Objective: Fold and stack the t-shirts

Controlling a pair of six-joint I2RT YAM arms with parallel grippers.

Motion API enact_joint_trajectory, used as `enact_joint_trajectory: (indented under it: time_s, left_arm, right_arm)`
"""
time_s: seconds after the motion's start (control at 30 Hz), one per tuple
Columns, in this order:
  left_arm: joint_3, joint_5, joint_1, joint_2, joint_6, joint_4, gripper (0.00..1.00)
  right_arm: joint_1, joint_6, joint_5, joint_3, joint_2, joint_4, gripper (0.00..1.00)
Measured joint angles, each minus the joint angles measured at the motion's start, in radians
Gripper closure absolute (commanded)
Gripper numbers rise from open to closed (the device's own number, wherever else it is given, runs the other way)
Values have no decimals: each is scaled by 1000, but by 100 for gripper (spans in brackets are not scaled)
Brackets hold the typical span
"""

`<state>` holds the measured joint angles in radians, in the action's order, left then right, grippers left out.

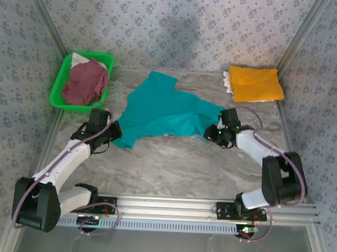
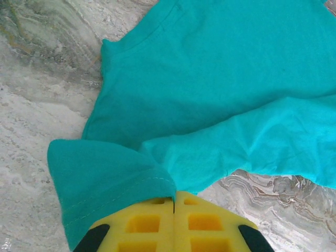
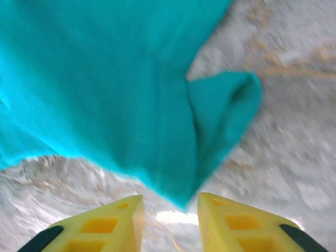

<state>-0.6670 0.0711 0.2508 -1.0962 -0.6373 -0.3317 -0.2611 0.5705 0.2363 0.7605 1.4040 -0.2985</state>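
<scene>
**Supervisor:** How far along are you?

**Me:** About a third, by my reckoning. The orange-yellow t-shirt (image 1: 255,83) lies folded in a neat square at the far right corner of the worktop (image 1: 172,166). That one looks done, and I take it as the start of the stack.

**Supervisor:** And the one in hand?

**Me:** The teal t-shirt (image 1: 166,110) is spread across the middle of the worktop, between my two arms. It is rumpled, with no fold I would call finished. My left claw (image 2: 174,202) is closed tight. A hemmed corner of the teal cloth runs into the seam between its fingers, so I judge I have hold of that corner. My right claw (image 3: 170,210) stands partly apart at the other side of the shirt. A tip of the cloth points into the gap, but the fingers grip nothing.

**Supervisor:** What is left?

**Me:** The teal one needs flattening, folding and carrying onto the orange-yellow one. After that comes the maroon t-shirt (image 1: 86,82), bunched up in the green basket (image 1: 59,83) at the far left. It needs the same treatment.
</scene>
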Motion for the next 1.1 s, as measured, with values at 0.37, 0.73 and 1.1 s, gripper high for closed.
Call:
enact_joint_trajectory:
  time_s: [0.37,0.73,1.1]
  left_arm:
    - [0,-12,-3,0,11,-8,100]
    - [20,-12,-23,2,10,11,100]
    - [-68,6,-63,109,3,-106,100]
  right_arm:
    - [3,-69,-1,-116,12,168,62]
    - [-25,-119,23,-62,132,287,100]
    - [47,-88,126,79,-82,-25,100]
